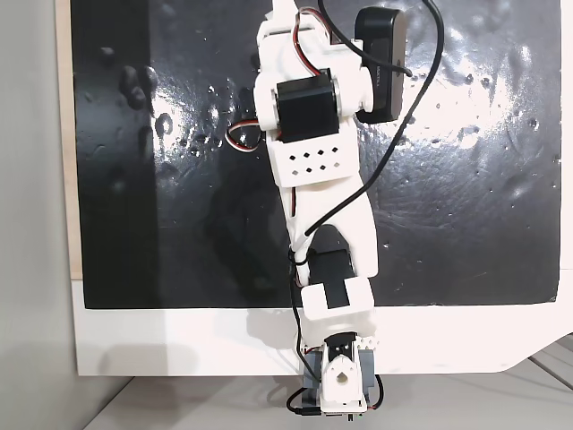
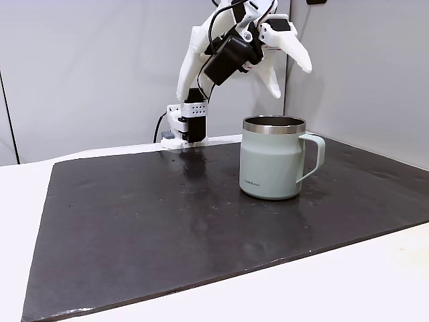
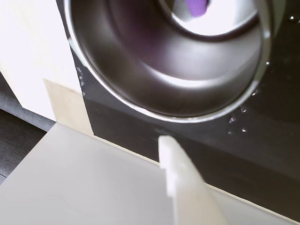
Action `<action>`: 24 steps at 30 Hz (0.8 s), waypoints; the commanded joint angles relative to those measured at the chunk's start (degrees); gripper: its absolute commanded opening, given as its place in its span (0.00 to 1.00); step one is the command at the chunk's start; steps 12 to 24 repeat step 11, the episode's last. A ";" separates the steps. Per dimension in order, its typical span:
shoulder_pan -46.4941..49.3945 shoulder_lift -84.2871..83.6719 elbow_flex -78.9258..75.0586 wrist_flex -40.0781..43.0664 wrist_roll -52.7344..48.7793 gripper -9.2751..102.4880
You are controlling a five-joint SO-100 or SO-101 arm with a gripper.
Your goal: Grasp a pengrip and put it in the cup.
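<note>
Small dark logo on cup (image 2: 271, 164), print unreadable

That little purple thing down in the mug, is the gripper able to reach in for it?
Probably yes: the purple pengrip lies inside the grey-green metal-rimmed mug, and the open fingers hang higher than and to one side of its uncovered mouth.

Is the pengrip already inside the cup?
Yes, the wrist view shows the purple pengrip lying on the bottom of the cup.

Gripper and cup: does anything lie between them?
Nothing. In a fixed view the open gripper hangs higher than and to one side of the cup with bare air between; the wrist view shows the pengrip inside.
</note>
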 commanded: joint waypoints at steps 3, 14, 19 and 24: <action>-0.62 2.55 -2.81 -0.44 0.26 0.42; -1.93 3.87 -2.02 -0.44 0.18 0.42; -1.93 3.87 -2.02 -0.44 0.18 0.42; -1.93 3.87 -2.02 -0.44 0.18 0.42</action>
